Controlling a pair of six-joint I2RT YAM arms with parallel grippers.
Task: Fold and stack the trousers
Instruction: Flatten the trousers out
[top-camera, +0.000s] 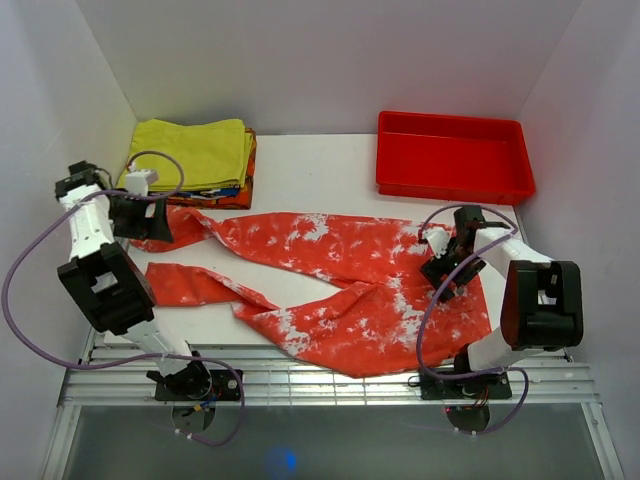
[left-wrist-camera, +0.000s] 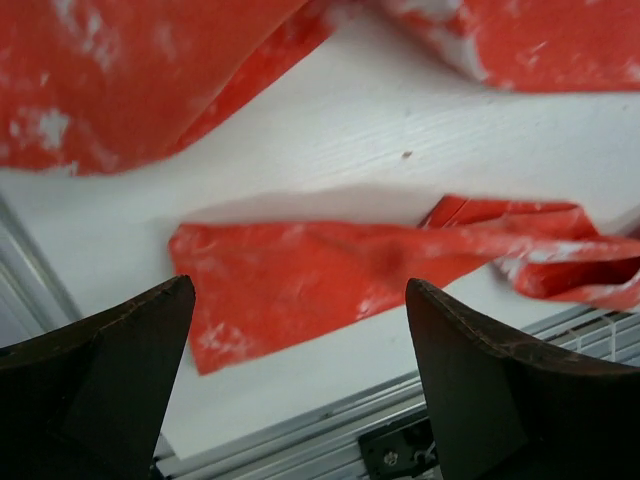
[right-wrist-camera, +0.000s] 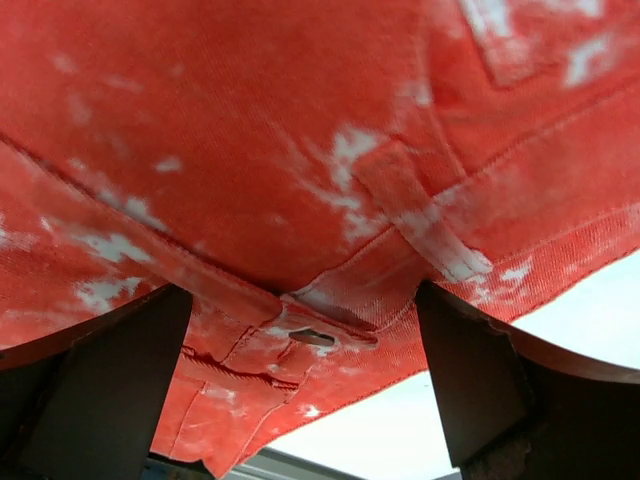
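The red-orange trousers (top-camera: 340, 270) with white blotches lie spread flat across the table, waist to the right and both legs running left. My left gripper (top-camera: 145, 225) hovers open over the leg ends at the left. In the left wrist view, the near leg's cuff (left-wrist-camera: 300, 270) lies on the white table beyond the left gripper (left-wrist-camera: 300, 292), and the other leg (left-wrist-camera: 120, 80) shows farther off. My right gripper (top-camera: 445, 268) stands open over the waist. The right wrist view shows the waistband with its buttonhole (right-wrist-camera: 315, 337) just below the right gripper (right-wrist-camera: 302, 295); nothing is pinched.
A folded yellow garment (top-camera: 195, 152) sits on a small stack at the back left. A red plastic tray (top-camera: 455, 155) stands at the back right. A metal rail (top-camera: 330, 375) runs along the table's near edge. White walls close in the sides.
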